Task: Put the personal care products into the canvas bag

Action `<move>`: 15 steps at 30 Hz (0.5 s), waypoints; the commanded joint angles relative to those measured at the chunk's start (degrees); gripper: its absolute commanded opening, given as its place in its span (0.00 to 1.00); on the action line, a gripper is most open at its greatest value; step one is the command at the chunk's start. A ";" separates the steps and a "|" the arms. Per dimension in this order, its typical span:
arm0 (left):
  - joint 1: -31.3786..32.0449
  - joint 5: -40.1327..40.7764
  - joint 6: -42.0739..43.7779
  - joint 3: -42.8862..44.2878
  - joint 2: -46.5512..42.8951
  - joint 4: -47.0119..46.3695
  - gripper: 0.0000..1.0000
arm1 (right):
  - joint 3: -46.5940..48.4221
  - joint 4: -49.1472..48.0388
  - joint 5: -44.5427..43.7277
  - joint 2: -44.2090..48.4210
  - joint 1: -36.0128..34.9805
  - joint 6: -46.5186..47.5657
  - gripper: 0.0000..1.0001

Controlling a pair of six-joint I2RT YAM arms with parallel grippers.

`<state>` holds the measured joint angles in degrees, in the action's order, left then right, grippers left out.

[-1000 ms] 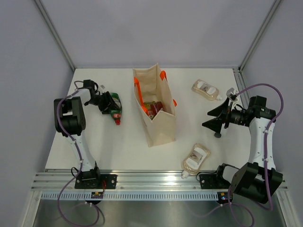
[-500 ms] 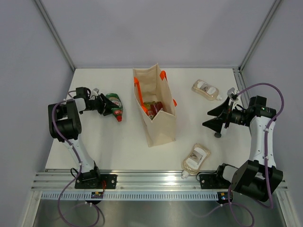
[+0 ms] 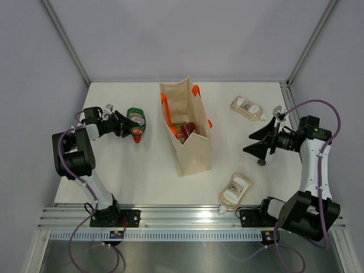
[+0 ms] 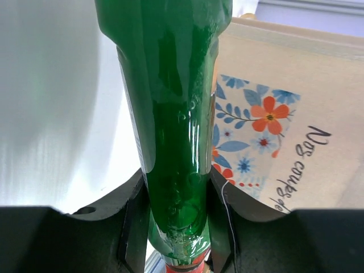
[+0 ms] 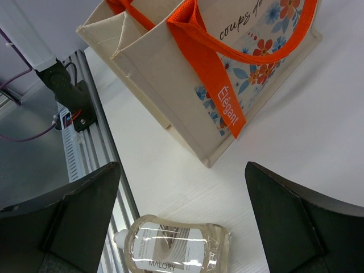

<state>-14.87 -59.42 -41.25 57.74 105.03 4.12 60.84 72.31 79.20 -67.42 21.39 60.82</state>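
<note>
My left gripper (image 3: 118, 126) is shut on the green squeeze bottle (image 3: 135, 119), left of the canvas bag (image 3: 185, 128). In the left wrist view the bottle (image 4: 170, 114) fills the gap between my fingers (image 4: 132, 227), red cap farthest from the camera, with the bag's flowered side (image 4: 273, 131) behind it. The bag stands upright with orange handles (image 5: 210, 74), and a red item (image 3: 185, 131) shows inside. One beige pouch (image 3: 247, 108) lies at the back right, another (image 3: 235, 190) at the front right, also in the right wrist view (image 5: 170, 250). My right gripper (image 3: 257, 143) is open and empty.
The aluminium rail (image 3: 187, 219) runs along the table's near edge, also in the right wrist view (image 5: 91, 148). Grey walls close in the back and sides. The right arm's cable (image 3: 318, 108) loops above the right edge.
My left gripper has turned and lifted the green bottle, its cap now pointing at the near edge. The right arm has not moved.
</note>
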 commanded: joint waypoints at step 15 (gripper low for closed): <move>-0.16 -0.70 -34.22 -6.67 -22.85 -33.56 0.00 | 2.44 1.69 2.63 -0.52 0.50 2.64 0.99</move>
<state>-14.96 -59.07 -65.39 50.17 86.96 -15.84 60.90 73.21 79.22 -67.81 21.41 61.43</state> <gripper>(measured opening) 0.402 0.993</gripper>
